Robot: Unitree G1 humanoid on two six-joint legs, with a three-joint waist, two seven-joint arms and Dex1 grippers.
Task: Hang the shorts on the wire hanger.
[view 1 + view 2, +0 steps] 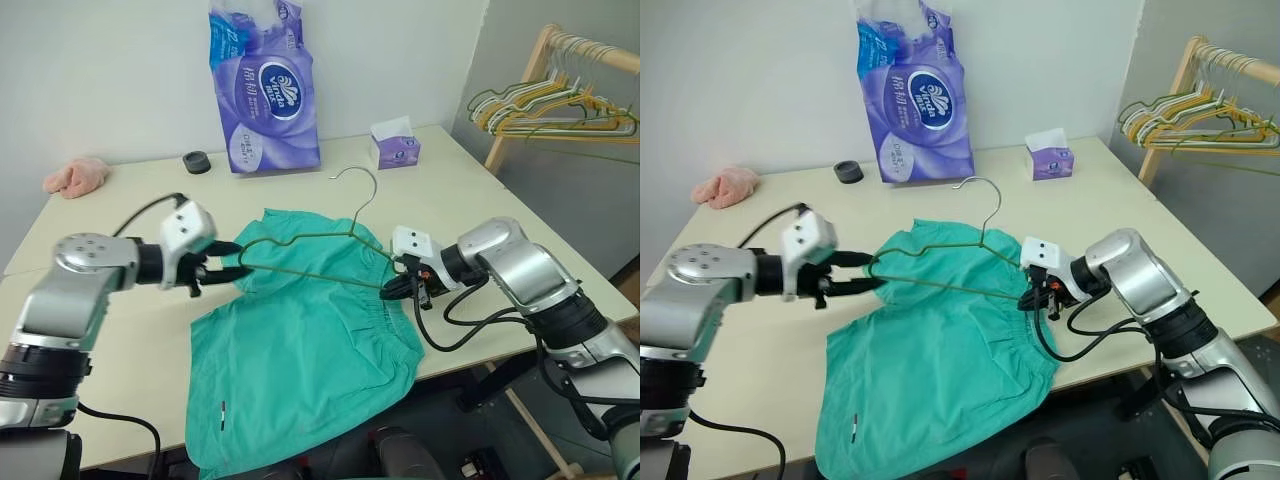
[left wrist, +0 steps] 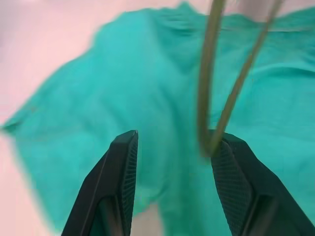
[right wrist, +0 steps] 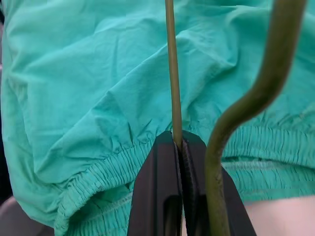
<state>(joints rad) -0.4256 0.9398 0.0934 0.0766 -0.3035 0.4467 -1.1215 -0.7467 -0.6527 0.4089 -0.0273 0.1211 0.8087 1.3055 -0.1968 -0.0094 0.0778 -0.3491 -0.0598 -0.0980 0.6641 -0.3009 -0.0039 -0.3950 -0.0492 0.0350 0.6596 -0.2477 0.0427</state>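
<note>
On the table [image 1: 480,180], the shorts [image 1: 300,360] are lying spread flat, one edge hanging over the near side. Above them the hanger [image 1: 310,245] is sitting tilted, hook pointing away. The right gripper [image 3: 179,142] is pinching its lower wire with fingers clamped together; the left gripper [image 1: 232,260] is standing apart around the hanger's other corner. Behind are lying a tissue pack [image 1: 262,85], tissue box [image 1: 395,142], black ring [image 1: 196,161] and pink cloth [image 1: 76,176].

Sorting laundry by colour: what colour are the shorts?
Teal-green shorts, plain; clearest in the right wrist view.
</note>
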